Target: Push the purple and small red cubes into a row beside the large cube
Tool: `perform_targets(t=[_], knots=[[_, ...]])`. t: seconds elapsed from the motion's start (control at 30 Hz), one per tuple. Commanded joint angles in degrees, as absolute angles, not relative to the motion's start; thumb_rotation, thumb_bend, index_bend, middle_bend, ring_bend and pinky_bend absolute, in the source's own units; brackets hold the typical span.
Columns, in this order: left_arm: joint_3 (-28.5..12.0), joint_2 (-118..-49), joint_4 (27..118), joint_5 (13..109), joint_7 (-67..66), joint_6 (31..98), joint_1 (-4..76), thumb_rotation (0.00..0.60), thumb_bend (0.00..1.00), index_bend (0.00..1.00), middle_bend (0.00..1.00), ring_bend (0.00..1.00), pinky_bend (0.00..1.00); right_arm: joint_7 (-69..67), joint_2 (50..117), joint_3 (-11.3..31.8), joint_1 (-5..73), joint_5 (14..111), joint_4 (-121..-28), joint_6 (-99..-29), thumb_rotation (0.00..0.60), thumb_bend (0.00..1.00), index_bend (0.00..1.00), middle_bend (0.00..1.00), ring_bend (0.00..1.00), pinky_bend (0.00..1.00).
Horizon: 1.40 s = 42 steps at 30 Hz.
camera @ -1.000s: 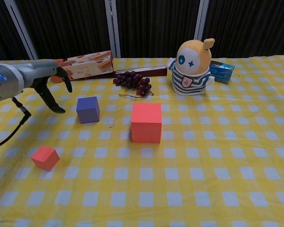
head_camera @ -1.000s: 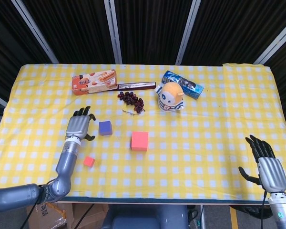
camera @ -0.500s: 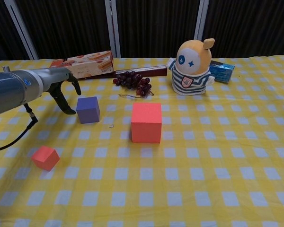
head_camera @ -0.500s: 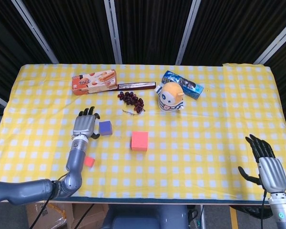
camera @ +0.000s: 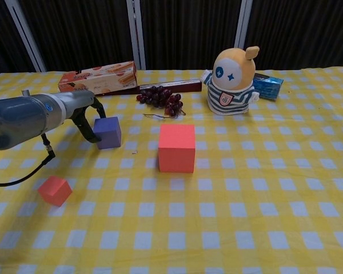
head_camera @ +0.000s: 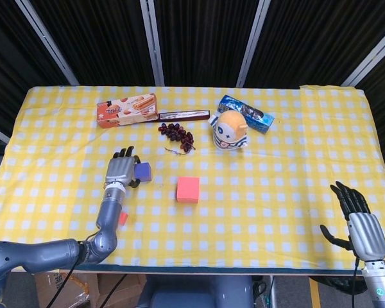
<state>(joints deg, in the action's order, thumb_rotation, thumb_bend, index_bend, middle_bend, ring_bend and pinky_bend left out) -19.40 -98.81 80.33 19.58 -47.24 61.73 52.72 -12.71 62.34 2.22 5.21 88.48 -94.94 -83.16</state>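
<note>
Yellow checked desk [head_camera: 276, 192] with dark curtains behind it.
My left hand [head_camera: 119, 171] rests against the left side of the purple cube [head_camera: 142, 171], fingers [camera: 89, 127] spread beside it. The large cube [head_camera: 188, 189] sits at 4 o'clock from the purple one. The small red cube [camera: 54, 190] lies near my forearm. My right hand [head_camera: 359, 221] hovers open, fingers spread.

Looks like a robot lab test booth rather than anyone's home: a table under a yellow-and-white checked cloth [head_camera: 295, 160], dark pleated curtains [head_camera: 199, 38] with metal poles behind, and a cardboard carton [head_camera: 61, 285] underneath.
</note>
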Motion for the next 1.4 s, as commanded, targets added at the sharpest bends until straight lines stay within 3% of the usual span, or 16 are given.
perform_targets(t=[0.03,0.53,0.87,1.4], knots=[[-19.08,-98.85,80.42,20.23,-46.18,61.52,52.4,0.6,0.39,0.37,0.0,0.0,0.1,-12.82,62.29,2.26,5.16,88.39,-94.92,-83.24,0.6,0.37,0.0,0.0,0.0,0.04],[-15.1,-93.69,90.4,27.76,-41.51,60.67,49.48,0.6,0.39,0.37,0.0,0.0,0.1,-12.34,62.49,2.55,5.16,87.95,-95.17,-83.37,0.6,0.36,0.0,0.0,0.0,0.04],[-13.71,-96.56,91.5,28.97,-41.65,60.66,51.07,0.6,0.39,0.37,0.0,0.0,0.1,-12.54,62.53,2.59,5.18,87.98,-95.12,-83.41,0.6,0.36,0.0,0.0,0.0,0.04],[-15.19,-99.67,89.28,26.52,-43.72,62.71,54.14,0.6,0.39,0.38,0.0,0.0,0.1,-13.17,62.37,2.78,4.96,88.03,-95.08,-84.06,0.6,0.37,0.0,0.0,0.0,0.04]])
